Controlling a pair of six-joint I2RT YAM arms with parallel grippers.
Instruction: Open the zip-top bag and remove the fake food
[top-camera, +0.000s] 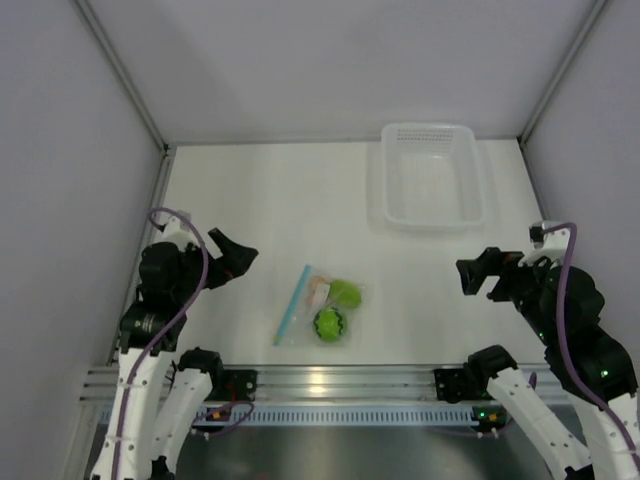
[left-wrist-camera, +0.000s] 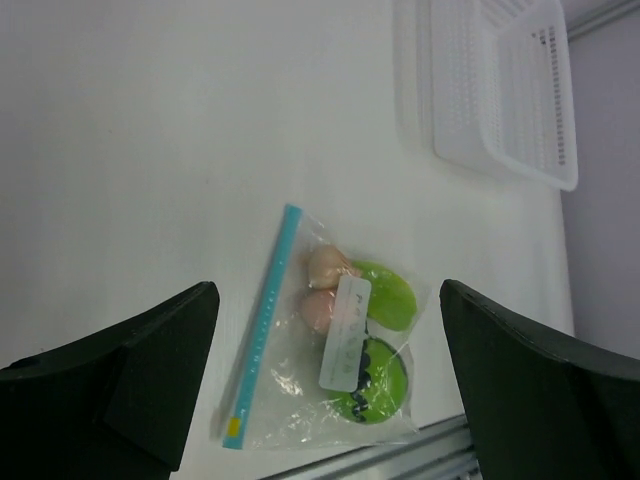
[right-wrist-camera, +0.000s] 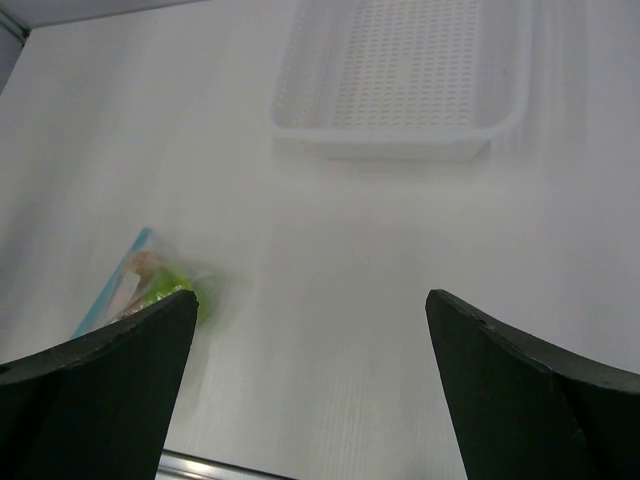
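Observation:
The clear zip-top bag (top-camera: 318, 308) lies flat on the white table near the front edge, its light blue zip strip (top-camera: 291, 306) on its left side. Inside are a round green ball with a dark zigzag (top-camera: 330, 325), a lime-green oval (top-camera: 346, 293) and peach bits (top-camera: 318, 290). The left wrist view shows the bag (left-wrist-camera: 330, 355) closed, with a white label. My left gripper (top-camera: 238, 258) is open and empty, to the left of the bag. My right gripper (top-camera: 478, 275) is open and empty, well to the right. The right wrist view shows the bag (right-wrist-camera: 140, 285) at far left.
A white translucent perforated basket (top-camera: 432, 176) stands at the back right; it also shows in the left wrist view (left-wrist-camera: 505, 85) and the right wrist view (right-wrist-camera: 400, 75). A metal rail (top-camera: 340, 382) runs along the front edge. Grey walls close in the table.

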